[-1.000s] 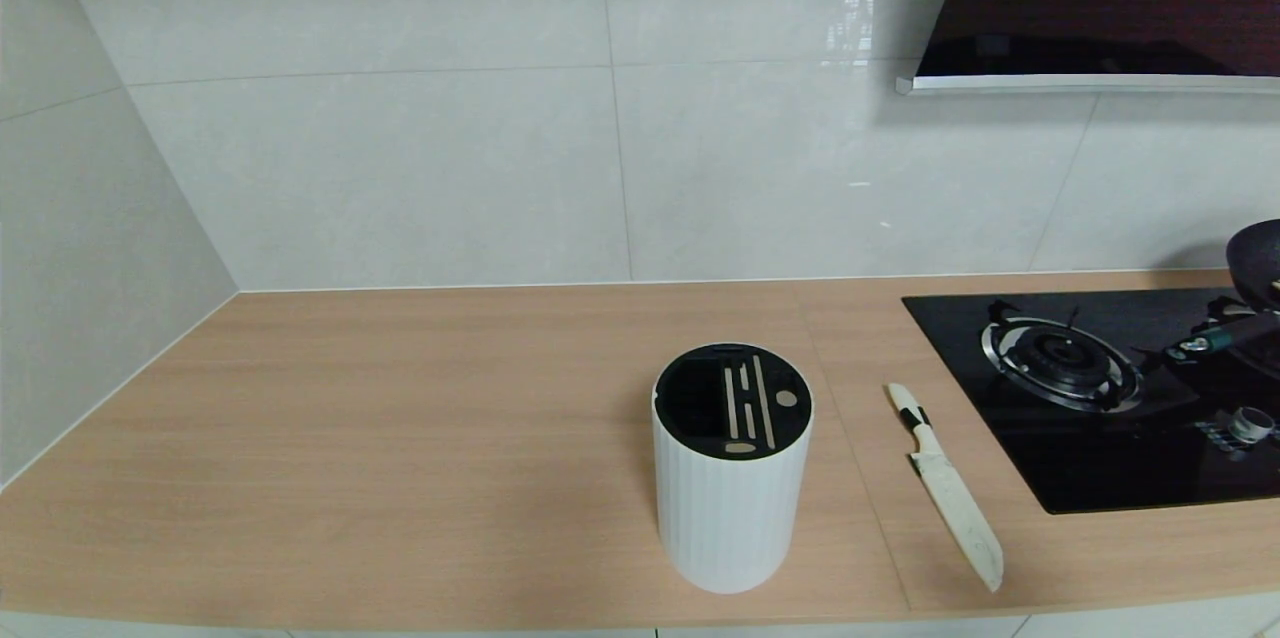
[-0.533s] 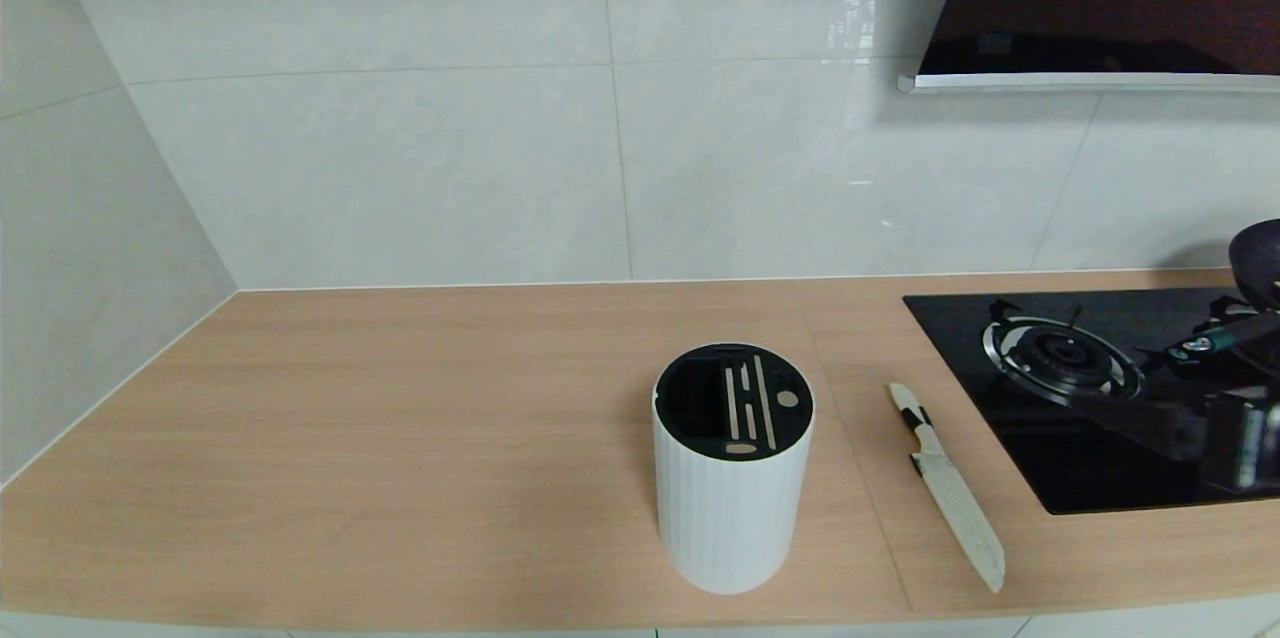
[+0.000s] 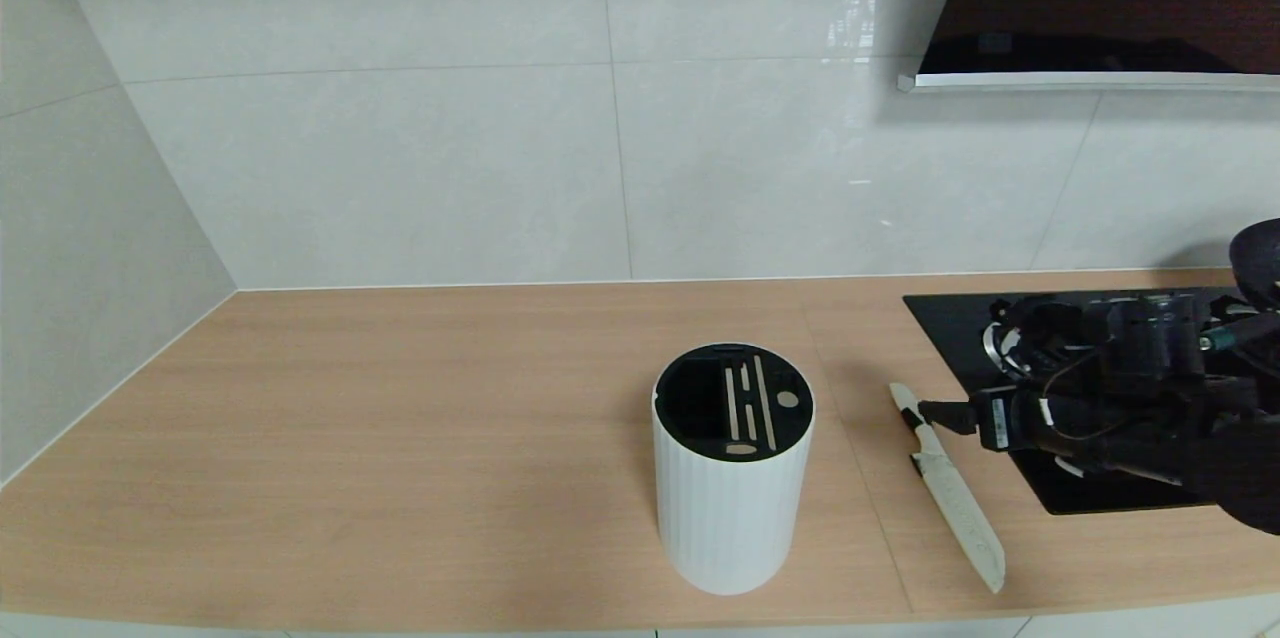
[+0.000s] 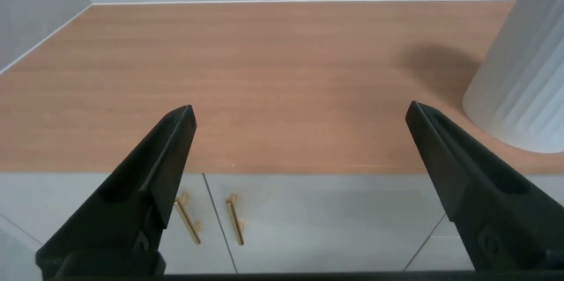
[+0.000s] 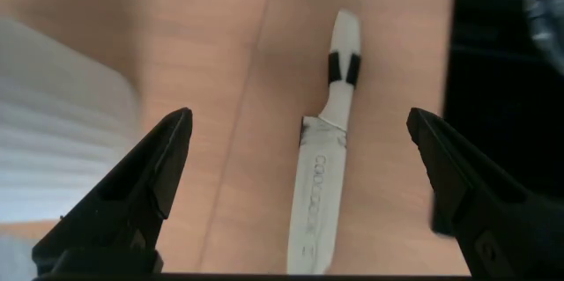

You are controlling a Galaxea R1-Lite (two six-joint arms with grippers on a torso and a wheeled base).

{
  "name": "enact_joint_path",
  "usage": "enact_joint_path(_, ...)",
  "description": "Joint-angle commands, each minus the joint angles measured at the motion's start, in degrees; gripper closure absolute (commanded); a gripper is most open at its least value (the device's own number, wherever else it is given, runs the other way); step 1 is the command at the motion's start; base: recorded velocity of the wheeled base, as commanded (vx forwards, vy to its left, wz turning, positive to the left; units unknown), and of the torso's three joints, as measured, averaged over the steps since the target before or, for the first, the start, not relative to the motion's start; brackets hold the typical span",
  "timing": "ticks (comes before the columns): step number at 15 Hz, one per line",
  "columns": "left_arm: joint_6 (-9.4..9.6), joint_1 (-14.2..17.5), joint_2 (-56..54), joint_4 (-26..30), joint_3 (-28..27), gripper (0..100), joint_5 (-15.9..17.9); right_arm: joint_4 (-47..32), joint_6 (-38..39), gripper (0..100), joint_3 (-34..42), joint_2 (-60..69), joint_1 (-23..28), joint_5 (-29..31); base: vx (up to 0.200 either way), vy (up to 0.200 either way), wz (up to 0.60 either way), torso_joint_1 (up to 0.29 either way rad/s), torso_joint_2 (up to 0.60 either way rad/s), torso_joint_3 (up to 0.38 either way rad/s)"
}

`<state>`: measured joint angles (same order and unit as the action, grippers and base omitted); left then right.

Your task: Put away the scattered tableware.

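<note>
Knife [image 3: 945,483] lies flat on the tabletop [image 3: 400,438], to the right of the white ribbed holder [image 3: 733,498] and apart from it. Its long axis runs from far to near. The cream handle with the black band is the far end, and this end is the closer one to the holder. The blade tip points toward the front edge of the tabletop and slants a little away from the holder.

My right pincer [image 3: 935,411] hangs at the handle end of the knife, on the holder's right side. Its two fingers are spread wide and grip nothing. In my right wrist view the knife lies lengthwise in the gap between them.

My left pincer [image 4: 300,109] is also spread wide and holds nothing. It hangs before the front edge of the tabletop, not far from the holder.

One second ago my right arm was not over the tabletop. Half a second ago only a dark part of it showed far to the right of the holder, over the black hob [image 3: 950,313]. Now it has come across the hob to the knife. The knife and the holder have not moved.
</note>
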<state>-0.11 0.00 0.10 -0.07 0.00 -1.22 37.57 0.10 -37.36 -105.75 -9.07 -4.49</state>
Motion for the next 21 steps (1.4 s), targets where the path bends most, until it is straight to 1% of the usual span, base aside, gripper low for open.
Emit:
enact_joint_path(1,0.02,0.0,0.0,0.0,0.0,0,0.0,2.7,-0.4,0,0.4,-8.8,-0.6,1.5,0.000,0.000,0.00,0.000,0.00,0.000)
enact_joint_path(4,0.02,0.0,0.0,0.0,0.0,0,0.0,5.5,-0.9,0,0.3,-13.7,-1.4,3.8,0.000,0.000,0.00,0.000,0.00,0.000)
enact_joint_path(8,-0.07,0.0,0.0,0.0,0.0,0,0.0,7.4,-1.0,0,0.0,-18.2,-1.9,4.7,0.000,0.000,0.00,0.000,0.00,0.000)
enact_joint_path(11,-0.07,0.0,0.0,0.0,0.0,0,0.0,9.7,-2.1,0,-0.2,-20.4,-1.9,7.7,0.000,0.000,0.00,0.000,0.00,0.000)
enact_joint_path(21,-0.07,0.0,0.0,0.0,0.0,0,0.0,11.5,-2.0,0,-0.4,-21.8,-1.8,8.2,0.000,0.000,0.00,0.000,0.00,0.000)
